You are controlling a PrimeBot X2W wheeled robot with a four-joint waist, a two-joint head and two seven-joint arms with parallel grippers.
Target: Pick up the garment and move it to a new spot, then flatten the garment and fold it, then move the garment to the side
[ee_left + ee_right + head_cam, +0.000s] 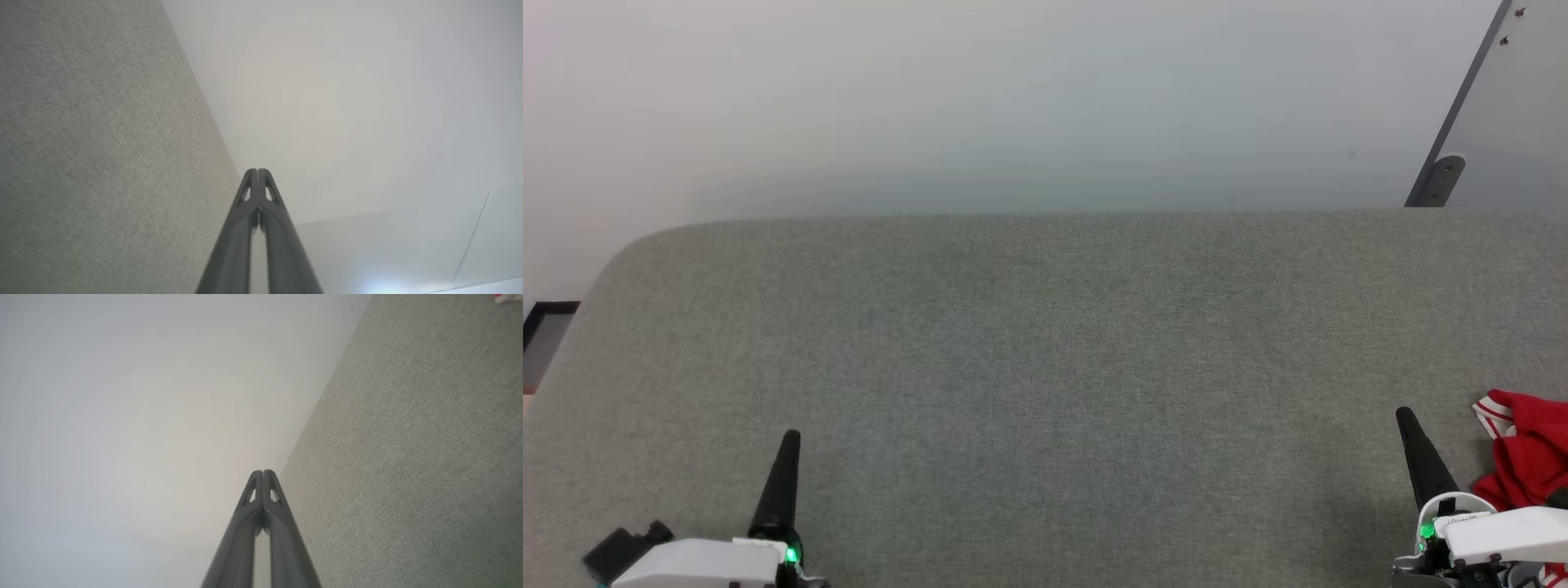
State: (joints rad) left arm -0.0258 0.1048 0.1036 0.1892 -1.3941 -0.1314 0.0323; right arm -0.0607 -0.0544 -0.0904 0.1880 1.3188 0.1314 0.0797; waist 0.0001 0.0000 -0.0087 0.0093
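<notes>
The garment (1529, 457) lay bunched, red with striped trim, at the bench's (1045, 367) right edge near the front corner. The right end effector (1406, 418) sat just beside it, closed and empty. The left end effector (791, 441) was likewise closed, near the front left.

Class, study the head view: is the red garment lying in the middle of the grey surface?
No, the garment is bunched at the far right edge of the grey surface, beside the right tool.

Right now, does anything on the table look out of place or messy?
Yes: the red garment lies crumpled on the grey table at the head view's right edge, beside the right gripper. Nothing else stands out.
</notes>
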